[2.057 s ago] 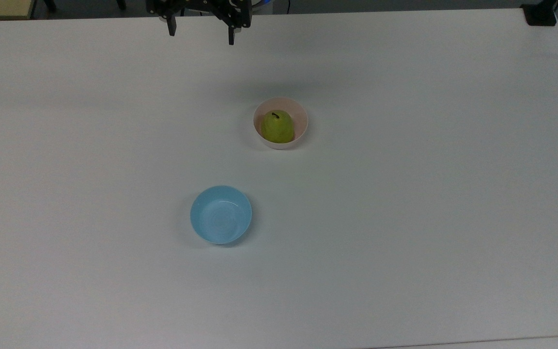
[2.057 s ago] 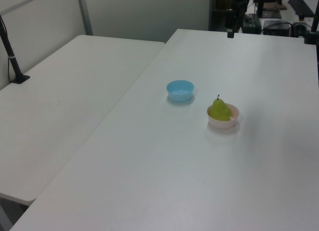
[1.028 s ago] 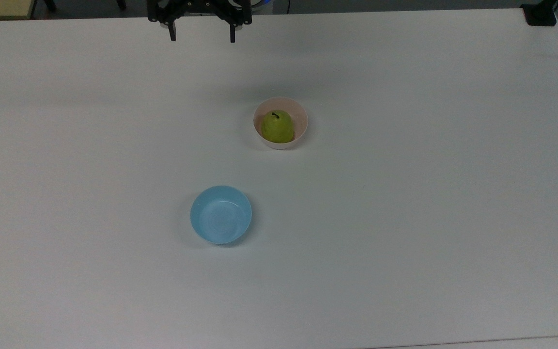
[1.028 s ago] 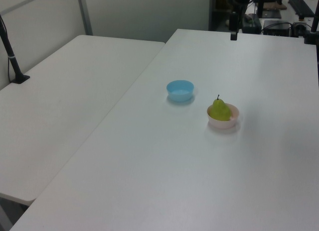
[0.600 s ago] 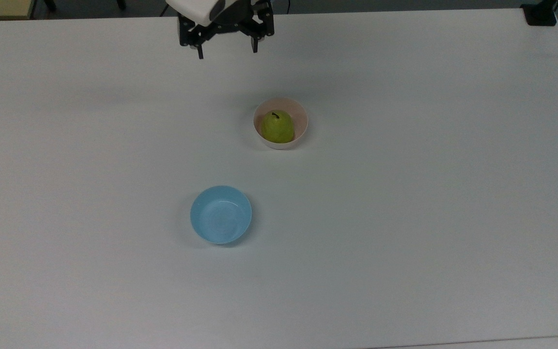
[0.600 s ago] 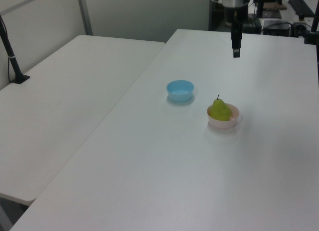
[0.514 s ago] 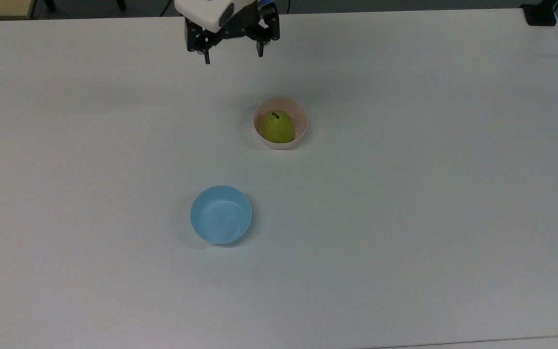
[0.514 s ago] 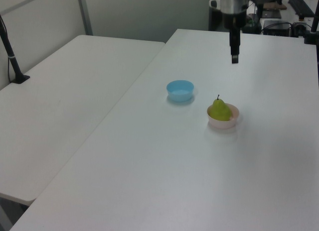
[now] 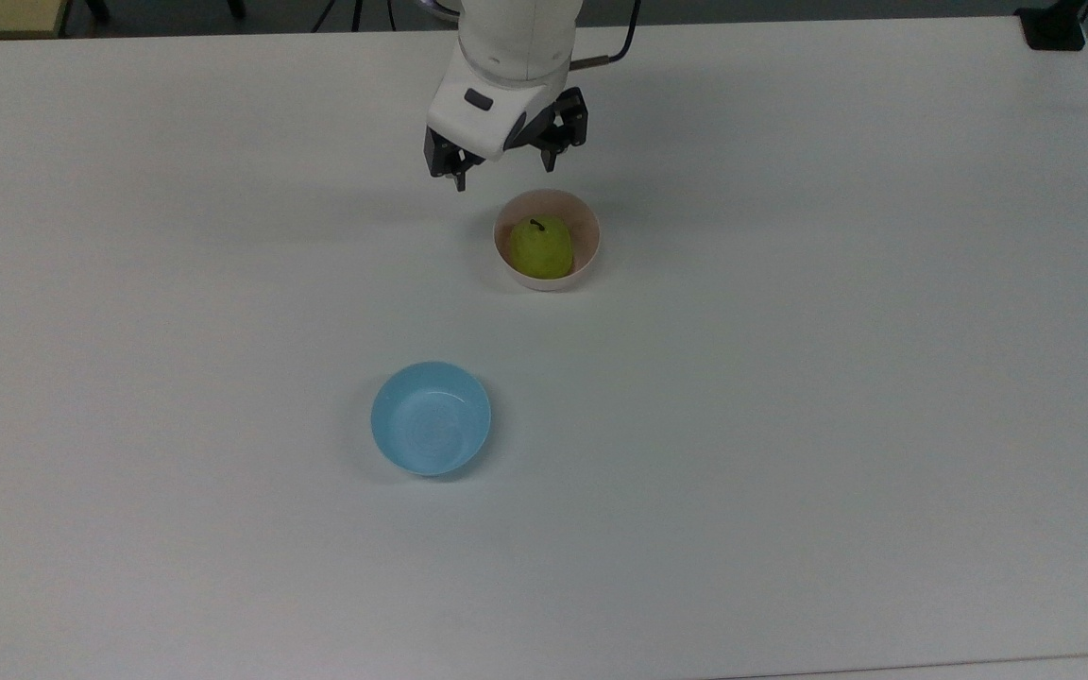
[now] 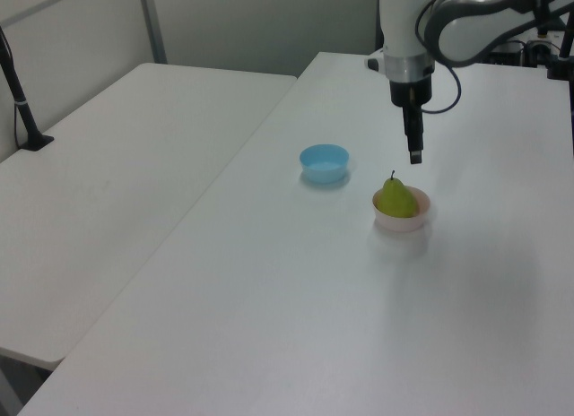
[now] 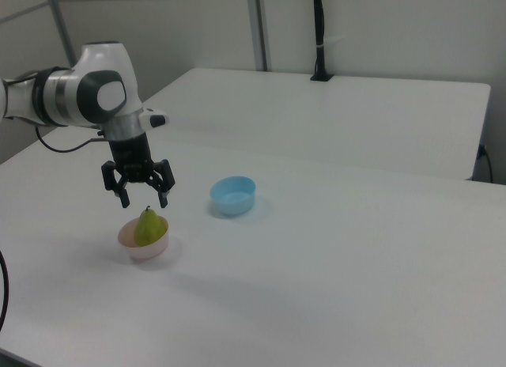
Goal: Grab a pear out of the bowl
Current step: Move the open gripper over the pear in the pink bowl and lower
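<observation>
Hovering my gripper point(image 11: 143, 198) with fingers spread and empty, I'm sitting just above the pear point(image 11: 148, 227). It's standing stem-up in the pink bowl point(image 11: 134, 247), slightly toward the right view's right.

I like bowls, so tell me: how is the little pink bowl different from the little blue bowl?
The small round pale pink bowl holds a yellow-green pear; the small round light blue bowl holds nothing. The black two-finger gripper, open, hangs near the pink bowl, while the blue bowl sits apart from it. Both are round, similar in size, and stand upright on the white table.
</observation>
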`<act>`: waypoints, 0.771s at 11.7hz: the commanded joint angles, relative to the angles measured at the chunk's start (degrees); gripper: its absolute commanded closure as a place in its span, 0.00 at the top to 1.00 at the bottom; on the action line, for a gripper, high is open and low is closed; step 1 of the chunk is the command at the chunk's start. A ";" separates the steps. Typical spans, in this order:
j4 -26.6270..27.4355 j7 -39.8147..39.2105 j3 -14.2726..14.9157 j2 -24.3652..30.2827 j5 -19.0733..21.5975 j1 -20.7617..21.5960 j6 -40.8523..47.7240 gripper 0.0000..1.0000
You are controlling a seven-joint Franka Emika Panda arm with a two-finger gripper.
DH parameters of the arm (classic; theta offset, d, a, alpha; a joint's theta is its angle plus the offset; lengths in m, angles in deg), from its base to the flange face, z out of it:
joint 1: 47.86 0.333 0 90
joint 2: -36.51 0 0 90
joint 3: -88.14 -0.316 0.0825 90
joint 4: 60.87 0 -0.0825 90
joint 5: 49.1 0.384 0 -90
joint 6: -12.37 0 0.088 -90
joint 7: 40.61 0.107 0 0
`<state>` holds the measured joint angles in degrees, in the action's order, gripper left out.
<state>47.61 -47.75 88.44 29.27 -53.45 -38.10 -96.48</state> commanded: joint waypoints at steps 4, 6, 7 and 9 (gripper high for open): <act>1.82 6.70 0.58 -4.88 1.19 3.24 -7.25 0.97; 1.82 6.70 0.58 -6.11 1.01 3.77 -7.61 0.96; 1.82 6.70 0.58 -6.90 1.01 3.77 -7.69 0.96; 2.43 6.70 0.58 -7.70 0.84 3.95 -10.05 0.90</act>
<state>48.45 -41.86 88.38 21.86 -53.42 -35.12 -103.04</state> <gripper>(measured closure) 0.053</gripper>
